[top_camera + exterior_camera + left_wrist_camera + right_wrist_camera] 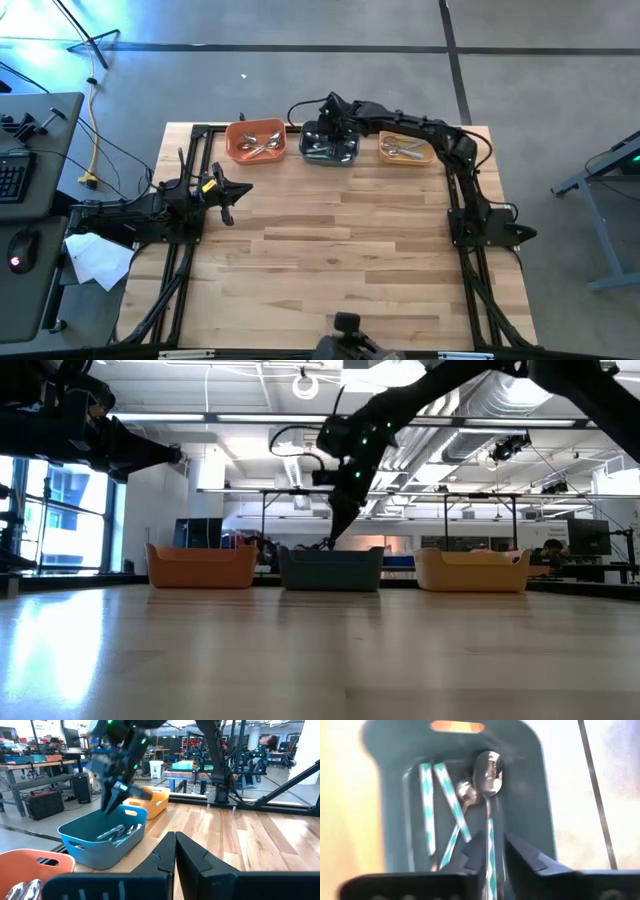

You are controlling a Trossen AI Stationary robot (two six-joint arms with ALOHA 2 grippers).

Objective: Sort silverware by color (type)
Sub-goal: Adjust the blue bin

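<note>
Three bowls stand in a row along the table's far edge: orange (255,142), teal (332,148) and yellow (405,150), each with silverware inside. My right gripper (495,852) is closing, nearly shut, over the teal bowl (395,810), fingers pointing down into it. A spoon with a light blue patterned handle (490,840) runs between the fingers, its shiny head (487,767) toward the bowl's end wall. More light blue-handled pieces (442,795) lie on the bowl's floor. My left gripper (232,197) waits shut, raised above the table's left side. My right gripper's fingers (476,851) stand on either side of the light blue spoon handle (490,865), which lies along them. The gap is wider than the handle, and I cannot tell whether either finger touches it.
The wooden tabletop (340,240) stretches from the bowls to the near edge. Dark frame rails run along the left and right sides (180,250). White paper (95,260) lies beside the table's left side. Room furniture shows beyond the far edge.
</note>
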